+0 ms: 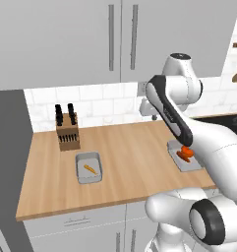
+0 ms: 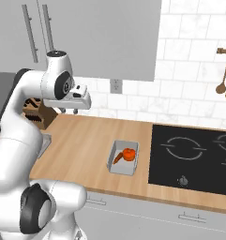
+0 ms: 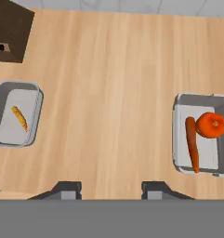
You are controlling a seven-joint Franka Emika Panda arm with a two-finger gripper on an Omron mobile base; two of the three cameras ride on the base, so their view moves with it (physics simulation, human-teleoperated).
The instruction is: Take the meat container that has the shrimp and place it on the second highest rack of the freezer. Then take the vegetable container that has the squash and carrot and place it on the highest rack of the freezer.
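Observation:
The meat container (image 3: 6, 100), a grey tray holding one thin orange-yellow shrimp (image 3: 19, 118), lies on the wooden counter at the left; it is also the left tray (image 1: 88, 168) in the left base view. The vegetable container (image 3: 180, 139) lies to the right with a round orange squash (image 3: 211, 124) and a long carrot (image 3: 192, 144); in the right base view it is the tray (image 2: 115, 159). My gripper (image 3: 111, 189) hangs high over the bare counter between the two trays, pointing down, open and holding nothing. The freezer's grey side (image 1: 7, 147) borders the counter's left end; its racks are out of view.
A wooden knife block (image 1: 67, 129) stands at the back left near the tiled wall. A black cooktop (image 2: 194, 157) lies right of the vegetable tray. Wall cabinets (image 1: 120, 34) hang above the counter. Wooden spoons (image 2: 222, 84) hang on the wall at the right.

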